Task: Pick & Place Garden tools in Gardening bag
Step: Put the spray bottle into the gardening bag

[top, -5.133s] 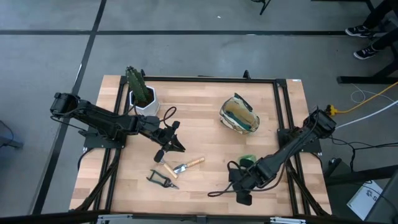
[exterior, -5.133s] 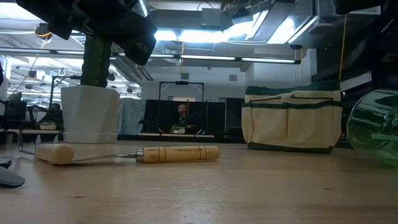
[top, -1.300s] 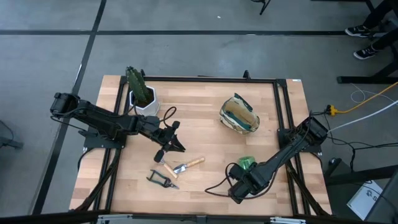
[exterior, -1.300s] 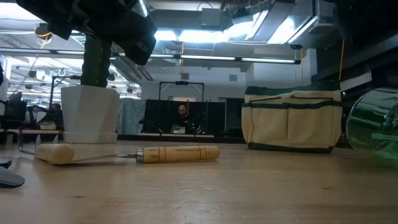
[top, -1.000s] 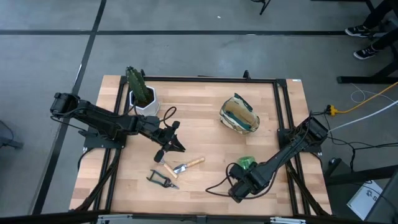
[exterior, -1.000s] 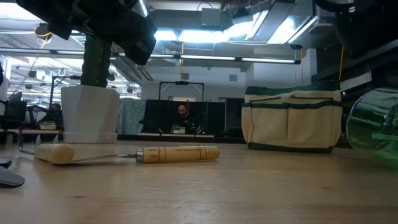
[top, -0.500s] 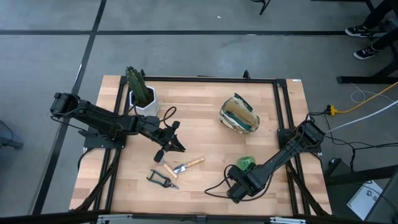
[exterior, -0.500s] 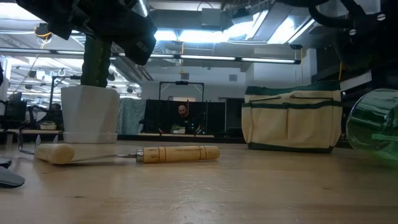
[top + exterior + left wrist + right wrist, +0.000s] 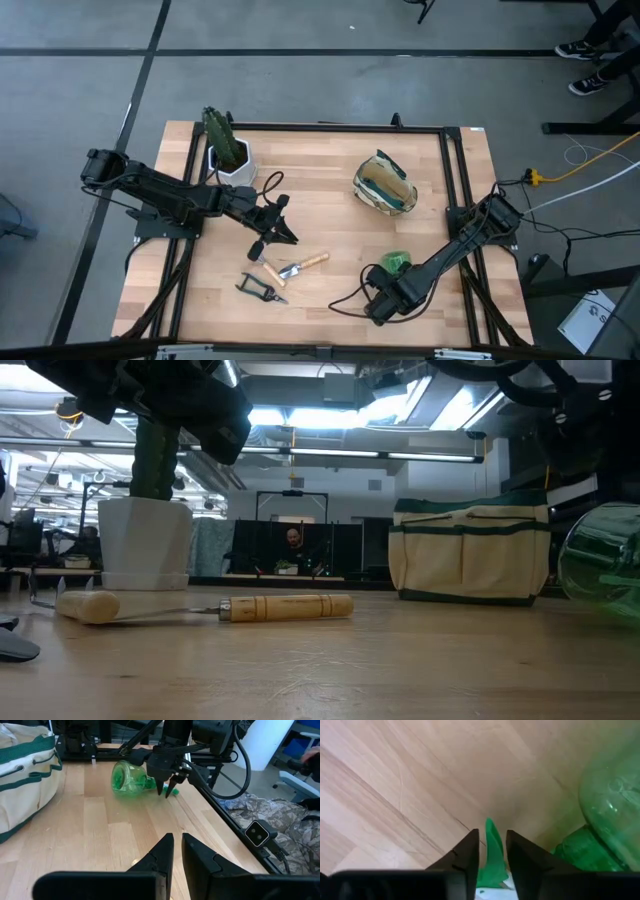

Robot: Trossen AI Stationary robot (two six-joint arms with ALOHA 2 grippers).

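The spray bottle (image 9: 397, 262) is lying on its side at about 4 o'clock on the table (image 9: 330, 215), nozzle end toward the near edge. The right gripper (image 9: 492, 851) is standing low over that end, its fingers (image 9: 470, 852) narrowly apart with the green trigger (image 9: 493, 851) between them; whether they are gripping it yet cannot be told. Judging by this placement, the trigger is serving as the pick point because the round body is too wide.

The bag (image 9: 384, 184) is sitting at 1 o'clock, mouth open for the drop.

The trowel (image 9: 303, 265), rake (image 9: 268, 271) and shears (image 9: 260, 289) are lying near 7 o'clock. The left gripper (image 9: 283, 232) is waiting just above them, fingers nearly together, empty.
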